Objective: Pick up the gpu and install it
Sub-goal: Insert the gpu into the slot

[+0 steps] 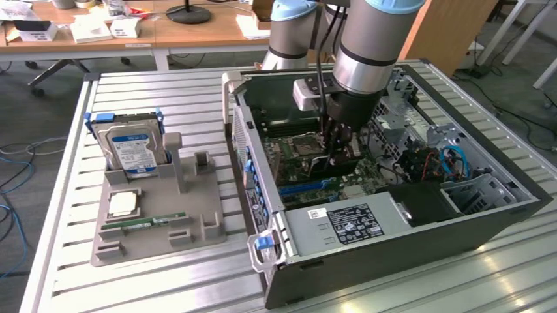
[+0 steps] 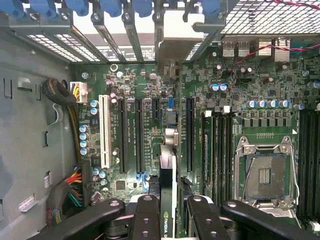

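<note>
Item 1: the black two-fingered gripper (image 2: 167,212) on the grey arm is down inside the open black computer case (image 1: 487,222). Its fingers (image 2: 147,217) are pressed against both faces of the gpu (image 2: 168,175), a thin black circuit card with a silver metal end bracket, seen edge-on in the wrist view.

Item 2: the gpu stands upright over the green motherboard (image 2: 235,85), between two long black expansion slots, with its bracket end toward the blue-clipped rear slot openings. Whether its lower edge is seated in a slot cannot be told – the card's own body hides the contact line.

Item 3: in the exterior view the gripper (image 1: 338,153) covers only part of the gpu (image 1: 324,171); its dark body and silver-edged end show.

Item 4: on the slatted table, at the exterior view's left, a grey moulded tray (image 1: 209,225) holds a silver hard drive with a blue-white label (image 1: 130,149) and a narrow green memory stick (image 1: 139,223).
</note>
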`<action>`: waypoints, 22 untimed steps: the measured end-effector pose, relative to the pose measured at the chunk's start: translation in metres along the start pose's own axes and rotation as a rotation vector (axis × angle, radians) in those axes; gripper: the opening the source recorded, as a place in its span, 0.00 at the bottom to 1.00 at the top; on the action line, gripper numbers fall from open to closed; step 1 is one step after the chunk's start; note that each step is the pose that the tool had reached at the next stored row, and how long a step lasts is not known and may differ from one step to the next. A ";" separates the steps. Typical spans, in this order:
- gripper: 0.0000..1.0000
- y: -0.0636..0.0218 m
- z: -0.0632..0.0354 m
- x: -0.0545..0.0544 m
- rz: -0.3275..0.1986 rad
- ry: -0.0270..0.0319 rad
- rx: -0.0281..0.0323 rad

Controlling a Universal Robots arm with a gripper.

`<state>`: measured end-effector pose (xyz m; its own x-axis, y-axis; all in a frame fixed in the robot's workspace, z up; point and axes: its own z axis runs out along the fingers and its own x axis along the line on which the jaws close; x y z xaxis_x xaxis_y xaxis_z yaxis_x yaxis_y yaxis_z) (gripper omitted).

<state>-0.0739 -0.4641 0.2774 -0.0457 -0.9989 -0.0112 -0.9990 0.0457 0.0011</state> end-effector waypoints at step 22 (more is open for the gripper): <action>0.26 0.0068 0.0000 0.000 0.000 -0.0001 0.0010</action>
<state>-0.0807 -0.4639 0.2774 -0.0456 -0.9989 -0.0113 -0.9990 0.0456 0.0001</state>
